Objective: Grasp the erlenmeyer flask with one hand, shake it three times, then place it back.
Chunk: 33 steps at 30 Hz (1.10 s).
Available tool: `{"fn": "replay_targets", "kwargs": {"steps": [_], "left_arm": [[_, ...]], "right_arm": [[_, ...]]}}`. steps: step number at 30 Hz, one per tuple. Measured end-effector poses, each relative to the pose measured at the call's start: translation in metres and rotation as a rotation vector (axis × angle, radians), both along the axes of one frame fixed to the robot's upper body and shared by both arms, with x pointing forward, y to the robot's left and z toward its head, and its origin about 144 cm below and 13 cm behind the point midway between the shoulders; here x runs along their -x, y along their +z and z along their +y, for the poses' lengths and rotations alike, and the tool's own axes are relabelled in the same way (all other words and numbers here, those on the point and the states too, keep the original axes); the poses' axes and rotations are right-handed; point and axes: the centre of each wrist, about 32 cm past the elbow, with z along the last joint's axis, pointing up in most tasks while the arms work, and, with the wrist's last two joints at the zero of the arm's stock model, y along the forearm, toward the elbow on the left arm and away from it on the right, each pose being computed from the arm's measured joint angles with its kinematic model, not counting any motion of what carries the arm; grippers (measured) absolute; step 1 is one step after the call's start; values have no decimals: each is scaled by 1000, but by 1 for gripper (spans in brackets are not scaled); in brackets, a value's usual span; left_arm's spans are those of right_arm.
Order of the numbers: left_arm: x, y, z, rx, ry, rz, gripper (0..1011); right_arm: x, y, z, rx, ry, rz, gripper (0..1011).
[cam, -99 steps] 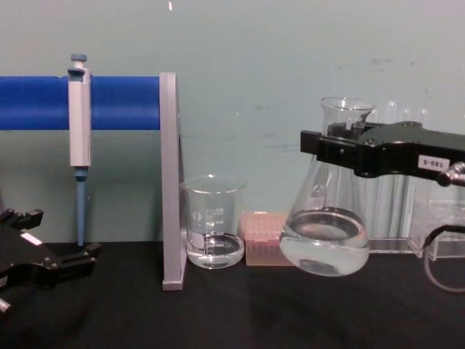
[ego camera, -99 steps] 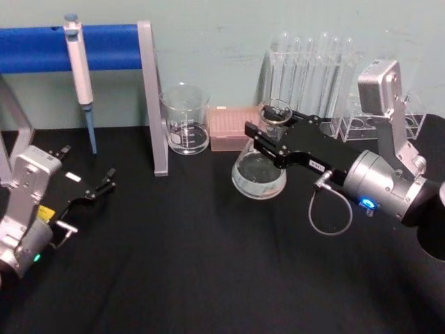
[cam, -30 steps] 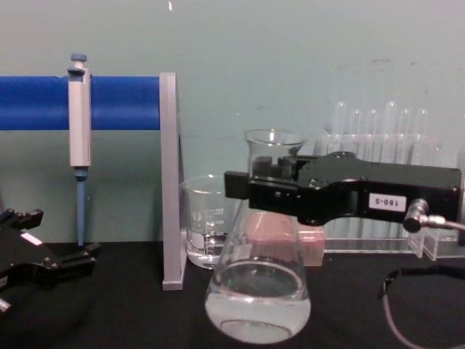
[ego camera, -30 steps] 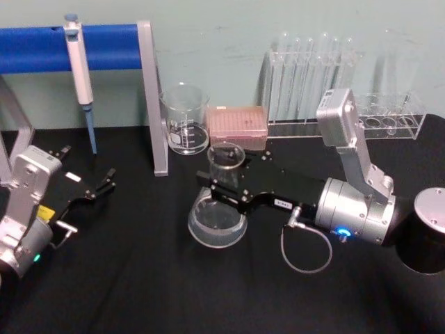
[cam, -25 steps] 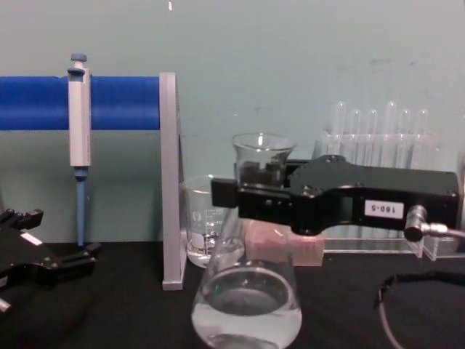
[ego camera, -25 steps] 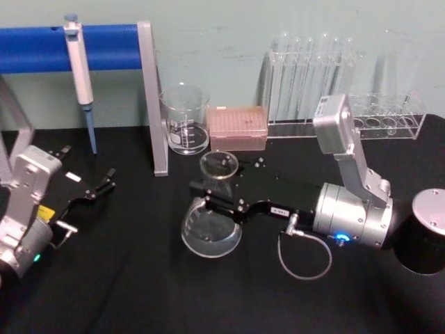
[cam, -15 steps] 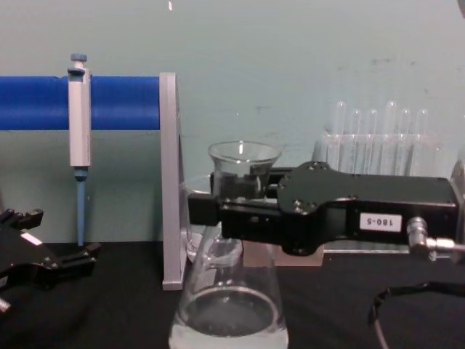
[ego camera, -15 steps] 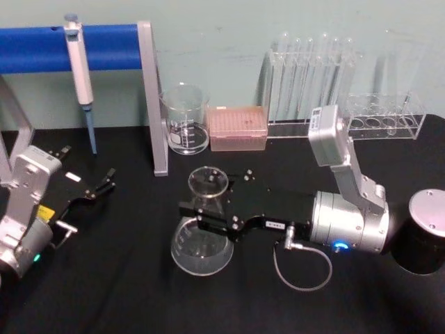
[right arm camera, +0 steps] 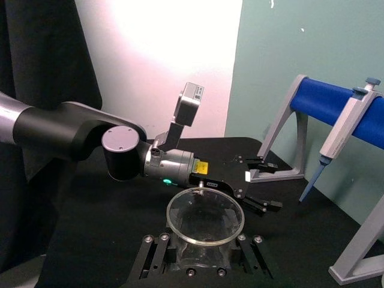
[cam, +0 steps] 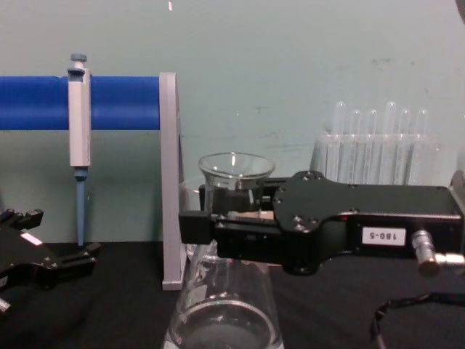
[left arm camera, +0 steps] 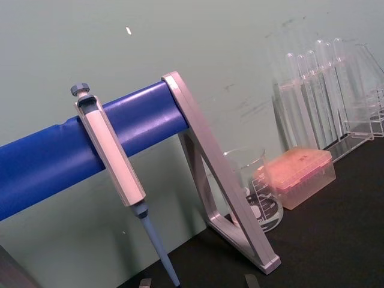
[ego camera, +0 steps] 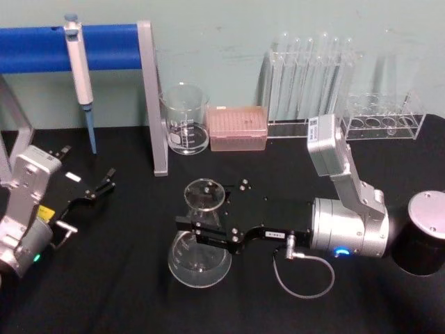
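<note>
Right gripper [ego camera: 198, 229] has only smooth, tapering glass to hold, so a hard shake could let the flask [ego camera: 199, 263] slide down through it; liquid could also slop from the open mouth, and letting go before the base sits flat would likely tip it; the gripper is closed narrow on the neck just under the flared rim, a finger pressed to each side; the flask stands upright, low over the middle of the black table [ego camera: 139, 299], clear liquid in its base, and whether it touches the table I cannot tell; left gripper [ego camera: 97, 186] lies parked at the table's left, fingers apart.
</note>
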Motion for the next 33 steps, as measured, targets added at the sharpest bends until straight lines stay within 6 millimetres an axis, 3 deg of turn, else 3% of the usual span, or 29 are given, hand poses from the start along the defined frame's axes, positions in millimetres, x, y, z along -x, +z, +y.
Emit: {"fn": "replay_targets", "kwargs": {"steps": [13, 33], "left_arm": [[0, 0, 0, 0, 0, 0, 1001], [0, 0, 0, 0, 0, 0, 1001]], "right_arm": [[-3, -2, 0, -17, -100, 13, 449], [-7, -7, -3, -71, -560, -1, 449]]}}
